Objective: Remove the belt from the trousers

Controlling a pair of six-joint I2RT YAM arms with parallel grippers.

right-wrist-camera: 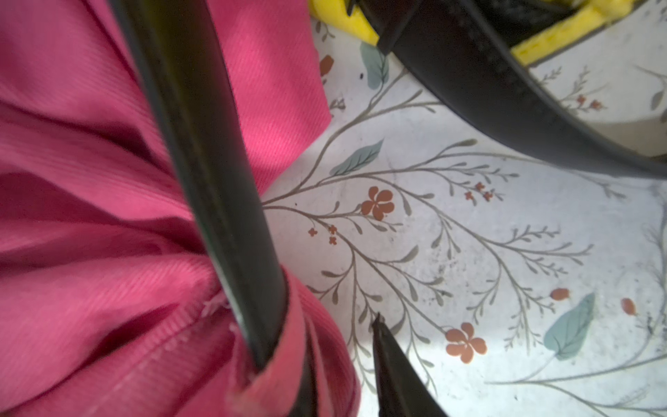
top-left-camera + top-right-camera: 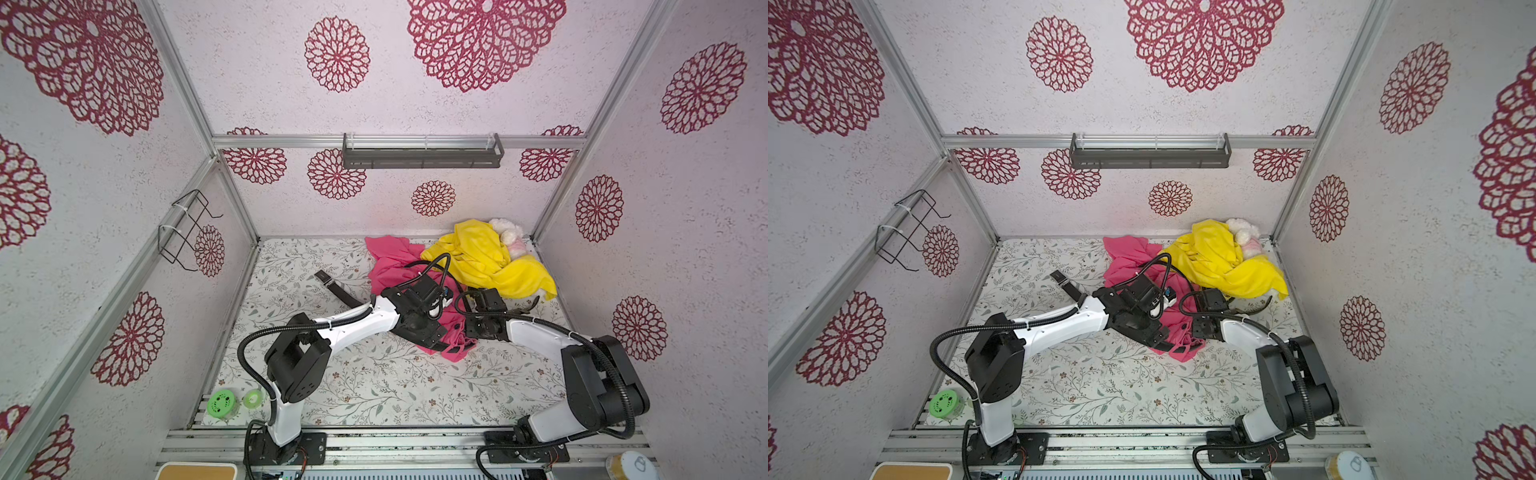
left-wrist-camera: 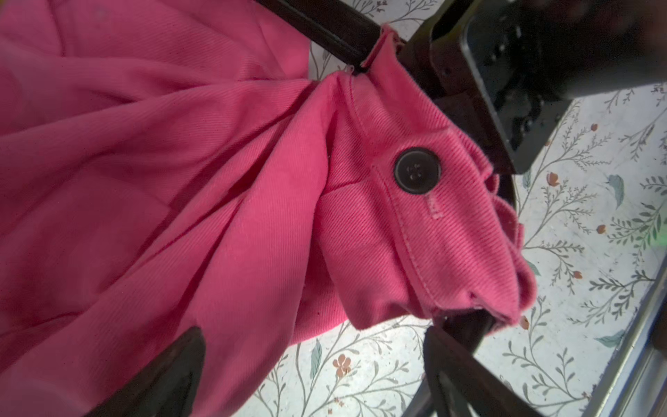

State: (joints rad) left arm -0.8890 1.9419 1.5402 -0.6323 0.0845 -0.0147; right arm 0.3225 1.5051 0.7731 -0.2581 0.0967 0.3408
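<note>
Belt (image 1: 216,173): dark strap, nearest the right wrist lens, crossing the pink cloth and threaded through a belt loop (image 1: 285,343). A second stretch curves over bare table beside the yellow cloth (image 1: 563,32).
Belt ends: in both top views one end (image 2: 330,282) lies flat on the table beyond the left arm. The other tip (image 2: 525,307) pokes out near the yellow heap.
Trousers (image 2: 390,257): pink, bunched mid-table under both wrists, waistband gathered along the strap.
Left gripper (image 3: 314,346): fingers (image 3: 173,372) wide apart and holding nothing, over the crumpled waistband. The button (image 3: 417,170) sits beyond the gap.
Belt vs left gripper: the strap runs along the waistband edge farthest from the fingertips. A short brown piece shows just beside one finger; contact unclear.
Right gripper (image 2: 484,309): only one finger (image 1: 393,372) shows, over bare table (image 1: 469,252) just beside the loop. Its partner is hidden behind strap and cloth, but the two are partly apart, not clamped.
</note>
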